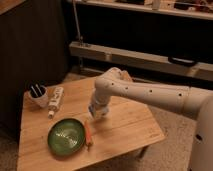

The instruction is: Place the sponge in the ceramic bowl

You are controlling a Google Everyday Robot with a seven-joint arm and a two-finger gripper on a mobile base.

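Observation:
The glossy green ceramic bowl (66, 136) sits on the wooden table (125, 127) near its front left. My gripper (98, 113) hangs from the white arm just above the table's middle, up and to the right of the bowl. A small pale sponge (101, 114) shows at its tips, and the gripper looks shut on it. The sponge is off the tabletop and outside the bowl.
A thin orange stick (88, 134) lies right beside the bowl's right rim. A white cup (38, 95) holding dark utensils stands at the back left, with a white bottle (55, 100) lying next to it. Dark shelving and a metal rail run behind the table.

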